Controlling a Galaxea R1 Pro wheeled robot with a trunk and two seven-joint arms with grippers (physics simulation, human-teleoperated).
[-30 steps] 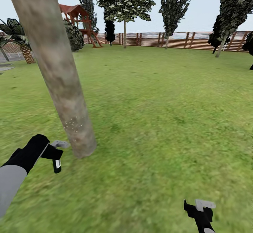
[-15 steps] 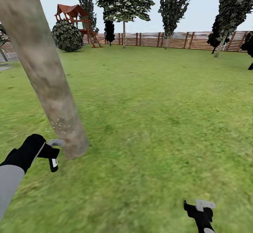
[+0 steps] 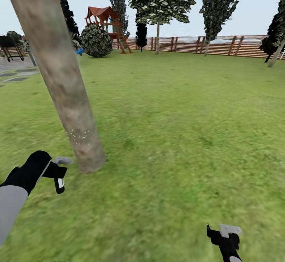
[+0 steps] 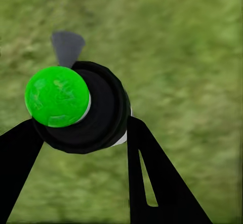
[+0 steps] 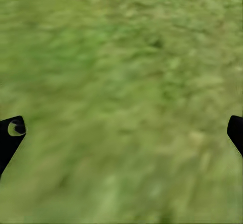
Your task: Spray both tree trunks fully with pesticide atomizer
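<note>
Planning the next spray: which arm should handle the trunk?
Left. Its tool grips the atomizer beside the trunk; the right tool hangs open over the lawn, farther away.

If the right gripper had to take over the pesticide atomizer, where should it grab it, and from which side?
Probably the round dark body of the pesticide atomizer, from the side the left gripper leaves free. Its fingers already straddle it, so the cylinder suits a sideways pinch.

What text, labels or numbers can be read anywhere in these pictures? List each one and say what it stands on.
No text can be read.
The small dark atomizer bottle, held in the left tool, carries a white label: too small and blurred to read.
The thick grey-brown tree trunk, the brown slatted wooden fence and the red-roofed play tower show no lettering.
</note>
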